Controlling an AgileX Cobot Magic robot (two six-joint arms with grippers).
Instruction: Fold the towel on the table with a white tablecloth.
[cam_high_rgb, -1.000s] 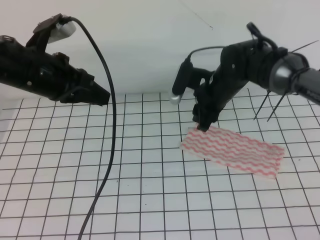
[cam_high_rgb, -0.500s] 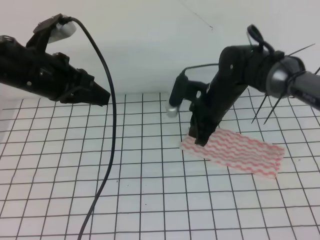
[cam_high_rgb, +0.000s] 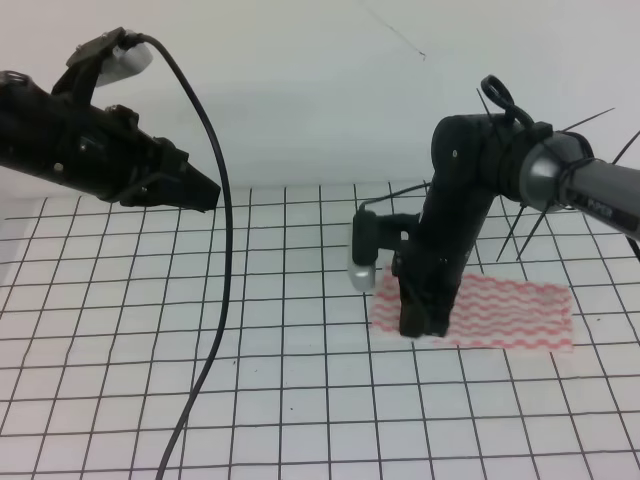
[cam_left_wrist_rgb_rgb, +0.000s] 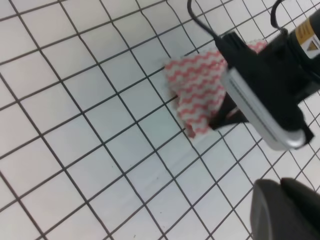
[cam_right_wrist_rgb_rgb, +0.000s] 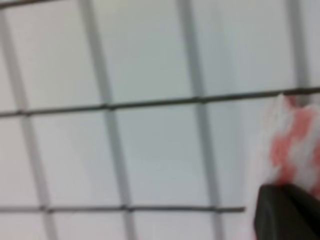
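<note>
The towel (cam_high_rgb: 500, 312) lay flat on the right side of the gridded tabletop (cam_high_rgb: 200, 380). The right pincer (cam_high_rgb: 418, 325) pressed down at the towel's left edge, its grip impossible to judge. The left pincer (cam_high_rgb: 205, 192) hung well apart above the left side, its state equally unclear.

table with a white tablecloth (cam_high_rgb: 150, 350) (black grid lines), striped towel (cam_high_rgb: 510, 312) lying flat
</note>
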